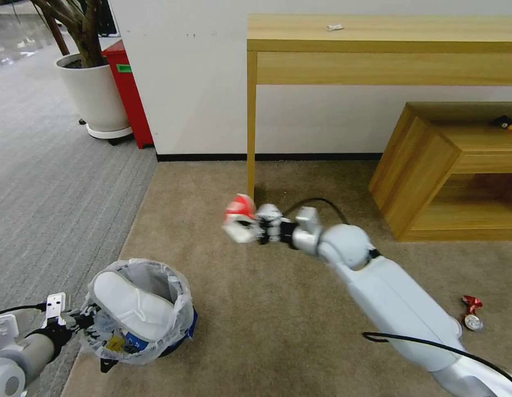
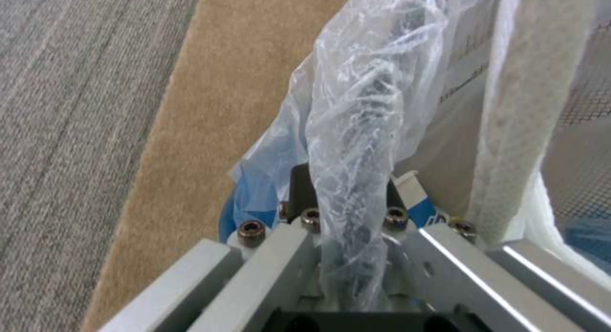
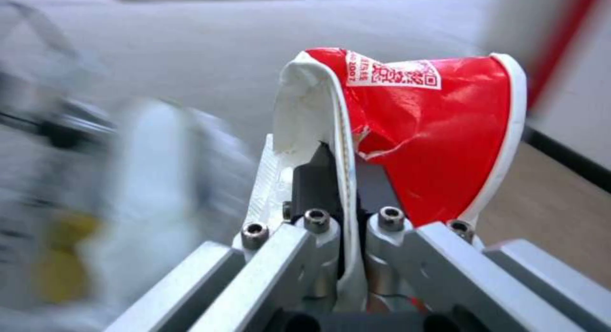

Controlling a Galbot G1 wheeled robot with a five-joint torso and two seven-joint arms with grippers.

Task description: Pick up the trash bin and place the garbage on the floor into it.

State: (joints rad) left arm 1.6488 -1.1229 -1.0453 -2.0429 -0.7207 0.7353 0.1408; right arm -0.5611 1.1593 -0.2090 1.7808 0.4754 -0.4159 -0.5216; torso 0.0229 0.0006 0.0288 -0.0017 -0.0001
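Clamping the rim of the trash bin (image 1: pixel 137 311), the left gripper (image 1: pixel 74 320) sits at the lower left of the head view, its fingers (image 2: pixel 304 191) pinched over the bunched plastic liner (image 2: pixel 356 146) where it folds across the bin's edge. The bin stands near the border between the beige carpet (image 1: pixel 278 309) and the grey ribbed carpet (image 1: pixel 52 187). A white slipper (image 1: pixel 131 306) lies slanted inside the bag, and some blue and yellow scraps show through the liner lower down.

Out over the middle of the beige carpet, the right gripper (image 1: pixel 250 223) reaches leftward from the extended right arm (image 1: pixel 388 298), jaws closed tight on a crushed red paper cup (image 1: pixel 239 212). In the right wrist view the cup's white rim is squeezed between the black fingers (image 3: pixel 312 179), with its red body (image 3: pixel 433 131) bulging to one side. The cup is held above the floor, well apart from the bin and to its upper right in the head view.

A red wrapper (image 1: pixel 470 303) and a small can (image 1: pixel 474 323) lie touching on the carpet just beside the right arm. A wooden table (image 1: pixel 377 38) stands against the wall, a low wooden cabinet (image 1: pixel 432 165) to its right. A white plant pot (image 1: pixel 96 94) and a red box (image 1: pixel 129 94) stand at the far left.
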